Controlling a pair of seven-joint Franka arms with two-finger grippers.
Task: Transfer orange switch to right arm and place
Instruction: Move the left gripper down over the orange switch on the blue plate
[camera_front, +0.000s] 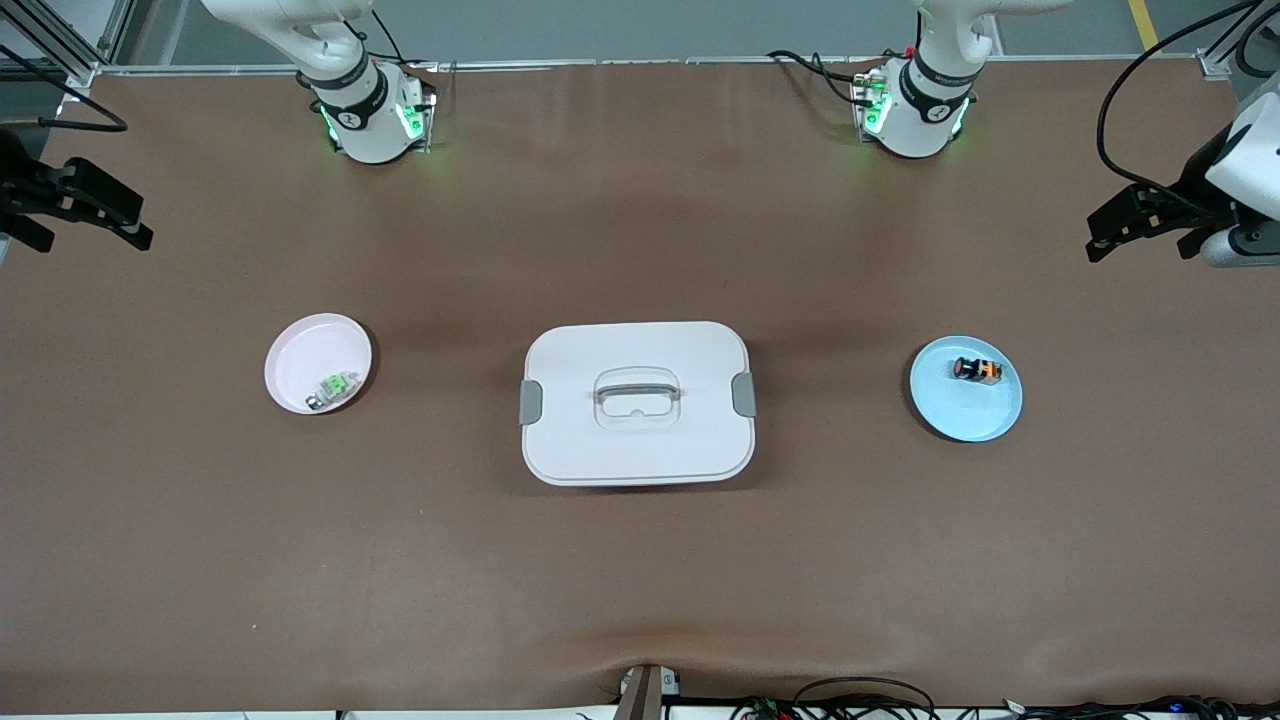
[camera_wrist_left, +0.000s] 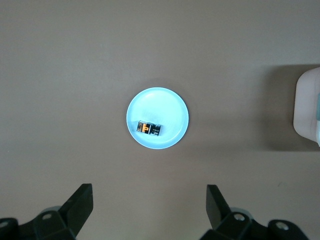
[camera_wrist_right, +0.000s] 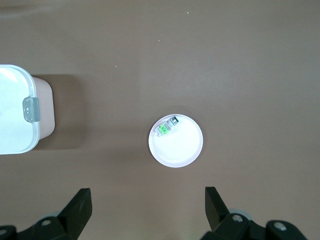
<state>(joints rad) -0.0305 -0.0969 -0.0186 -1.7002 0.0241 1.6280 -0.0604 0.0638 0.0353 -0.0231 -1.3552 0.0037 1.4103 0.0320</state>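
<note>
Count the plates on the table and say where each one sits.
2. The blue plate, holding the orange switch, lies toward the left arm's end. The pink plate lies toward the right arm's end. None looks hidden.

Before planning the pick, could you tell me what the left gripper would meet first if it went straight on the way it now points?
Probably bare table, judging from the left wrist view. The left gripper, open, points down at the table, with the blue plate holding the orange switch just ahead of its line; depth is unclear.

The orange switch (camera_front: 977, 369) (black-ended, lying sideways) rests on the blue plate (camera_front: 966, 410).
</note>
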